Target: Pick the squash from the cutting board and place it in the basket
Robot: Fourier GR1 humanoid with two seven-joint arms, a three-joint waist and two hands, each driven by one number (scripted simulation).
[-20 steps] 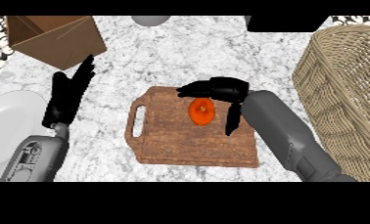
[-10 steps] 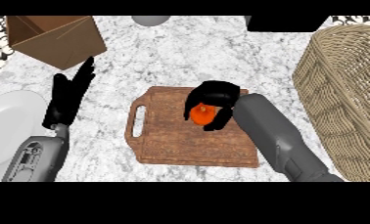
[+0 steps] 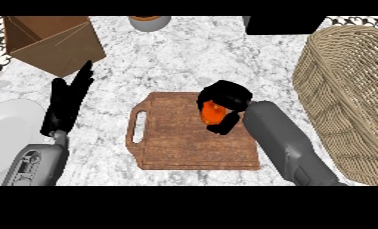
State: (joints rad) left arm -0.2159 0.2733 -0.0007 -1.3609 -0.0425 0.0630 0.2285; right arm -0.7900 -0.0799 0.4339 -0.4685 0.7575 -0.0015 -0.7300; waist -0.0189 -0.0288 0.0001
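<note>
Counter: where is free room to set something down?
Bare counter lies between the cardboard box, the grey bowl, the basket and the far edge of the cutting board. The board's near half is also free. Crowded: the board's far right corner, where the right hand curls round the squash, and the left side by the open left hand.

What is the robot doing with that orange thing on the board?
The robot's right hand has its fingers curled round the orange squash, at the board; whether it has lifted off is hard to tell. The basket it is meant for stands to the right of the board, and the squash is not yet in it. The left hand rests open at the left of the board, holding nothing.
</note>
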